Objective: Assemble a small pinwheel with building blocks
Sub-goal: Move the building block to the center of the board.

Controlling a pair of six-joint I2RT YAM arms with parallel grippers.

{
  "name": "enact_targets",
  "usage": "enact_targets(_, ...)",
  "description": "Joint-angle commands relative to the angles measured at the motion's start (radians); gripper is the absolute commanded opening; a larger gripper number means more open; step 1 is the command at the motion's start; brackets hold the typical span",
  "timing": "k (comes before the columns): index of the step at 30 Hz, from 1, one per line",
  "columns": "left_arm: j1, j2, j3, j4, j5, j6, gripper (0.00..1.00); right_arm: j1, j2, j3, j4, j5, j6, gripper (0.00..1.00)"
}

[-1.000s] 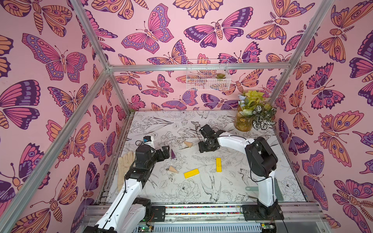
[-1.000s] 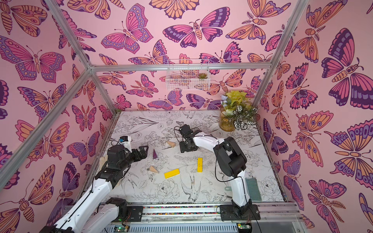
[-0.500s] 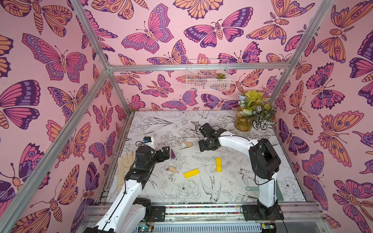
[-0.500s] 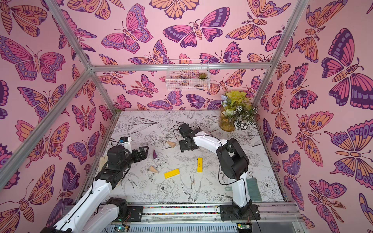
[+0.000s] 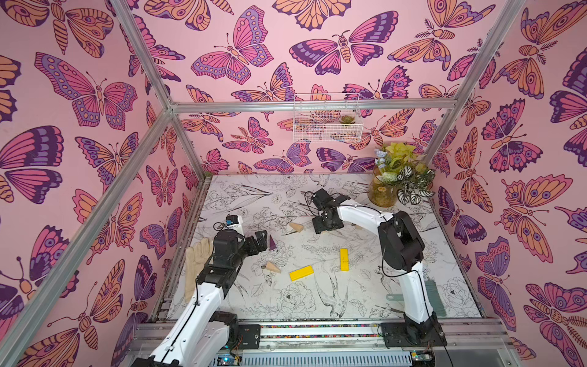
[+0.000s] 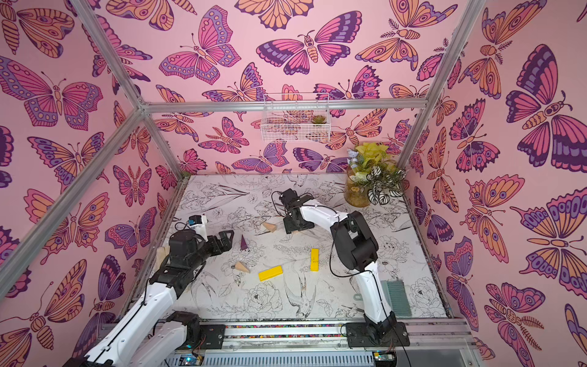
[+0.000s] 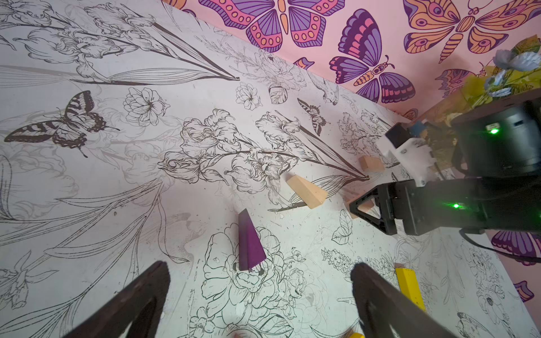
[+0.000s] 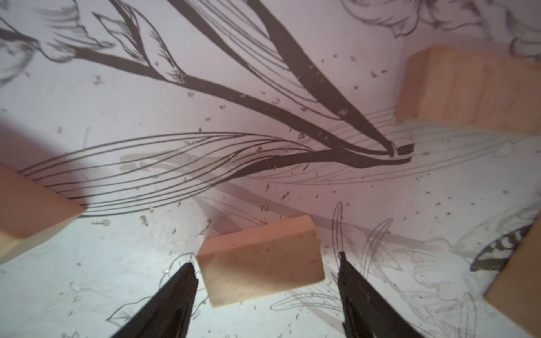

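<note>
The building blocks lie scattered on the flower-print table (image 5: 317, 305), and no pinwheel is in view. My left gripper (image 7: 260, 265) is open, its fingers wide and well above the table, with a dark purple wedge (image 7: 248, 243) (image 5: 272, 244) lying below and ahead of them. My right gripper (image 8: 265, 260) (image 5: 327, 224) is open low over the table, and a small tan rectangular block (image 8: 260, 269) lies between its fingers with a gap on each side. A tan wedge (image 5: 295, 227) lies just left of it. Another tan wedge (image 5: 272, 267) and two yellow bars (image 5: 301, 273) (image 5: 344, 259) lie nearer the front.
A beige glove (image 5: 197, 257) lies by the left wall under my left arm. A teal brush (image 6: 397, 297) sits front right behind my right arm's base. A vase of plants (image 5: 382, 193) stands at the back right. More tan blocks (image 8: 468, 87) (image 8: 521, 278) lie near my right gripper.
My right gripper's jaws have spread wider around the tan block, and that arm's elbow has shifted to the left. The left arm has not moved.
</note>
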Motion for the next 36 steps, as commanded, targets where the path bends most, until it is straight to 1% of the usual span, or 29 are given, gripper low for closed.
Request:
enact_targets(1, -0.004, -0.015, -0.016, -0.014, 0.008, -0.009, 1.0, 0.002, 0.017, 0.032, -0.046, -0.002, -0.018, 0.79)
enact_targets(5, -0.004, -0.013, -0.016, -0.014, 0.01, -0.012, 1.0, 0.002, 0.035, 0.036, -0.045, -0.009, -0.017, 0.76)
enact_targets(10, -0.003, -0.016, -0.018, -0.014, 0.01, -0.015, 1.0, 0.013, 0.036, 0.028, -0.038, -0.033, -0.02, 0.57)
enact_targets(12, -0.004, -0.015, -0.02, -0.014, 0.01, -0.016, 1.0, 0.025, 0.033, 0.023, -0.039, -0.04, -0.02, 0.52)
enact_targets(19, -0.004, -0.02, -0.023, -0.014, 0.011, -0.019, 1.0, 0.063, 0.008, -0.024, -0.011, -0.064, 0.018, 0.47)
enact_targets(21, -0.003, -0.02, -0.023, -0.014, 0.011, -0.02, 1.0, 0.066, 0.0, -0.041, 0.001, -0.075, 0.028, 0.48)
enact_targets(22, -0.003, -0.02, -0.022, -0.014, 0.011, -0.021, 1.0, 0.065, -0.003, -0.045, 0.002, -0.074, 0.031, 0.49)
enact_targets(24, -0.004, -0.019, -0.023, -0.014, 0.011, -0.021, 1.0, 0.069, -0.011, -0.045, 0.0, -0.071, 0.031, 0.57)
enact_targets(27, -0.003, -0.017, -0.023, -0.013, 0.01, -0.022, 1.0, 0.069, -0.036, -0.044, 0.0, -0.07, 0.031, 0.65)
enact_targets(31, -0.004, -0.016, -0.021, -0.017, 0.005, -0.025, 1.0, 0.07, -0.088, -0.029, -0.009, -0.068, 0.027, 0.69)
enact_targets(36, -0.003, -0.015, -0.012, -0.029, 0.003, -0.025, 1.0, 0.061, -0.169, -0.023, -0.027, -0.033, 0.019, 0.73)
